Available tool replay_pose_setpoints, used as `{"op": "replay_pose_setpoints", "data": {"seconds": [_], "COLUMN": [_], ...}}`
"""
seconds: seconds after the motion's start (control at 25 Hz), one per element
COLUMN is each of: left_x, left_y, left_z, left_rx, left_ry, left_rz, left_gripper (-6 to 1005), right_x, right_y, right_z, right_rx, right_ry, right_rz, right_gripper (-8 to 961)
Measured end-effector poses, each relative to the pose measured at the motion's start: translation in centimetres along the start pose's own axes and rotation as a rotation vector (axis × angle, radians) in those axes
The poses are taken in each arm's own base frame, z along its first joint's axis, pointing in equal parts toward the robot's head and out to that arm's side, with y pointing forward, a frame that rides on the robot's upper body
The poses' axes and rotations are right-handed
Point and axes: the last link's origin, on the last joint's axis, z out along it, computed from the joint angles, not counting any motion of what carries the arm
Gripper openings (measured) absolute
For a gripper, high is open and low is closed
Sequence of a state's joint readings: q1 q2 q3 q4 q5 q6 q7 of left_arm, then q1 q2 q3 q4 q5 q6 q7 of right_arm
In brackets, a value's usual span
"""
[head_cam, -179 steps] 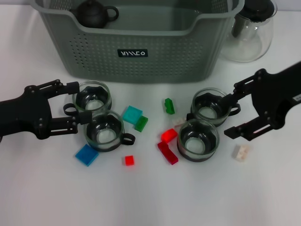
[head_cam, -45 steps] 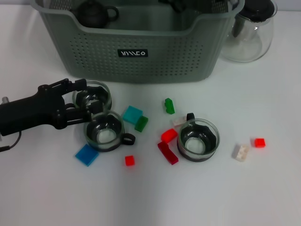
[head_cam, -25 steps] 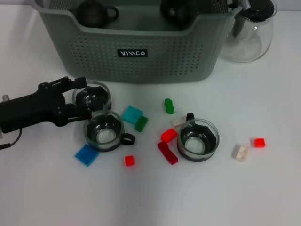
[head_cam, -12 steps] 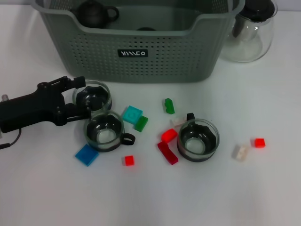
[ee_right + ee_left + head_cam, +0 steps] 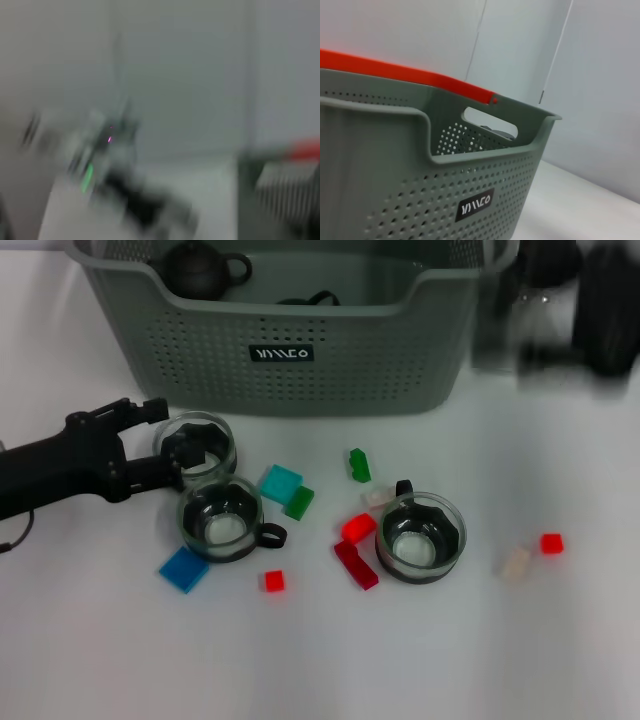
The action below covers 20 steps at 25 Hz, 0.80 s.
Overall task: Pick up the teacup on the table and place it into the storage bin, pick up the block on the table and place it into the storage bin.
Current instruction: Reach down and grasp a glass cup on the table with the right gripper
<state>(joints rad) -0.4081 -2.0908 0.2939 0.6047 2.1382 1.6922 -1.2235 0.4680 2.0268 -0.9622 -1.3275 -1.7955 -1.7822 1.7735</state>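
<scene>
white table (image 5: pixel 120 660) holds the grey storage bin (image 5: pixel 400 350) at the back, and the left gripper (image 5: pixel 172 448) has its claw open beside a teacup (image 5: pixel 200 445), while the right gripper (image 5: pixel 600 310) is a blur, so i cannot tell its claw.

You have three glass teacups (image 5: pixel 420 537) upright mid-table among scattered coloured blocks (image 5: pixel 356 564); the grey-green bin (image 5: pixel 290 335) stands at the far edge.
</scene>
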Motion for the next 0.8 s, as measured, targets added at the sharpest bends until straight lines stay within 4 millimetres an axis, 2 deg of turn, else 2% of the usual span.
{"op": "replay_pose_setpoints", "data": {"seconds": [0.12,0.28,0.44,0.72,0.8], "left_x": [0.1,0.1,-0.1,-0.2,-0.2], "left_y": [-0.1,0.0,0.0,0.1,0.1], "left_z": [-0.1,0.1,0.1,-0.1,-0.1], "left_rx": [0.005,0.003,0.006,0.012,0.012], "left_ry": [0.005,0.012,0.011,0.017,0.018], "left_rz": [0.0,-0.004,-0.009,-0.018,-0.017], "left_gripper": [861,861,861,861,860], "right_x": [1.4,1.6,1.6,2.6,2.9], "right_y": [1.2,2.1,2.4,2.8,2.8], "right_z": [1.7,4.6,6.8,10.3,10.6], "right_rx": [-0.063,-0.193,-0.25,-0.268,-0.266], "right_ry": [0.236,0.441,0.609,0.809,0.824], "right_rz": [-0.036,-0.091,-0.128,-0.183,-0.188], "right_gripper": [436,421,406,380,373]}}
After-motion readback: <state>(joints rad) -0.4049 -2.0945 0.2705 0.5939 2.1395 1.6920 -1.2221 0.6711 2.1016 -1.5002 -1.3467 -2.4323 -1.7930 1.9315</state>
